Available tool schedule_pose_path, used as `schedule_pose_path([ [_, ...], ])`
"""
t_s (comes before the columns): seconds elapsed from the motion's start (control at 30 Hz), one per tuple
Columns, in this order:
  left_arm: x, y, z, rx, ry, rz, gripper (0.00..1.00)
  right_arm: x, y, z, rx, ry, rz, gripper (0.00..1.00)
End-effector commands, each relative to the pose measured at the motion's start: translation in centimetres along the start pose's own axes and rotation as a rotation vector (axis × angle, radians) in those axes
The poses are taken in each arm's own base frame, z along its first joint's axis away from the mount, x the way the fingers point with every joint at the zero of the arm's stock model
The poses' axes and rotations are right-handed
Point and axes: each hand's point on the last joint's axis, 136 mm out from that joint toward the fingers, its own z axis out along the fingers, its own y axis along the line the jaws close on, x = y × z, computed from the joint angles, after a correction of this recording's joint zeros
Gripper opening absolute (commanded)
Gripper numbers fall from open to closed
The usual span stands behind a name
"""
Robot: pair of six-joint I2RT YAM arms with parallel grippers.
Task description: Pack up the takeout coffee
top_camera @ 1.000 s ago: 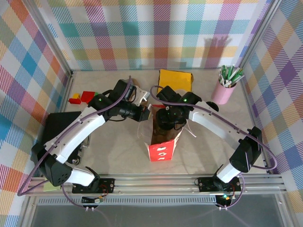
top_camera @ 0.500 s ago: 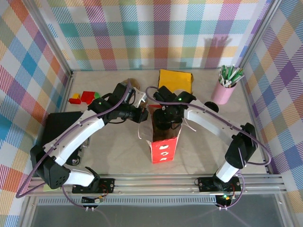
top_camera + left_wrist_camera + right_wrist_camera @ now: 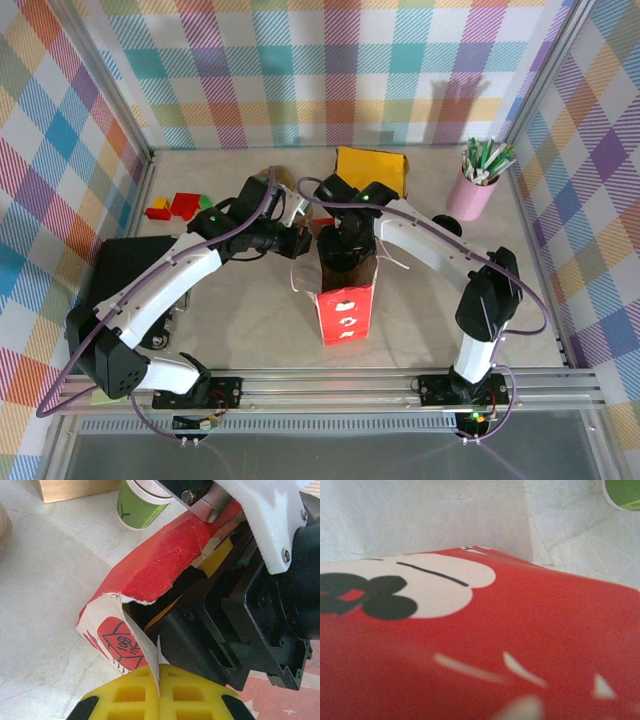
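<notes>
My right gripper point(image 3: 345, 250) points straight down into the mouth of the red paper bag point(image 3: 345, 308), which stands upright on the table between the two arms. The bag's walls hide the fingers; they are parted, but I cannot tell whether they are clamped on anything.

I cannot see the takeout coffee with its black lid in any view. My judgement is that it sits inside the bag, under that wrist, but that is a guess.

From the left wrist camera, a green-and-white cup point(image 3: 141, 507) stands on the table just beyond the bag. Its top is cut off, so I cannot say whether it is the coffee or a spare cup.

My left gripper point(image 3: 159, 690) is closed, its yellow pads pinching the bag's torn white rim on the left side and pulling the mouth open.

The next move turns on the vertical line. The bag's long axis is upright and the right arm lies along it, so anything released there goes straight down, and the wrist must lift out along that same line without dragging on the rim. The right arm is the nearer one, and the left only steadies the paper.
</notes>
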Motion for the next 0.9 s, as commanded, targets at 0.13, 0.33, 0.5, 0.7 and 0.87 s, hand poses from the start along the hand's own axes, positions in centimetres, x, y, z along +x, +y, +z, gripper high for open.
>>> schedule_pose_path([
  [0.13, 0.8, 1.5, 0.3, -0.043, -0.010, 0.015, 0.00, 0.9, 0.4, 0.5, 0.007, 0.110, -0.016, 0.65],
  [0.33, 1.2, 2.0, 0.4, -0.057, -0.007, 0.018, 0.00, 0.5, 0.5, 0.5, 0.039, 0.152, -0.034, 0.65],
  [0.5, 1.2, 2.4, 0.2, -0.075, -0.019, 0.028, 0.00, 0.8, 0.6, 1.3, 0.051, 0.192, -0.039, 0.64],
  [0.7, 1.2, 3.0, 0.0, -0.104, -0.023, 0.039, 0.00, 1.4, 0.4, 2.0, 0.071, 0.262, -0.024, 0.64],
  [0.87, 1.0, 3.3, 0.0, -0.120, -0.034, 0.049, 0.00, 2.0, 0.4, 2.8, 0.054, 0.307, 0.003, 0.64],
])
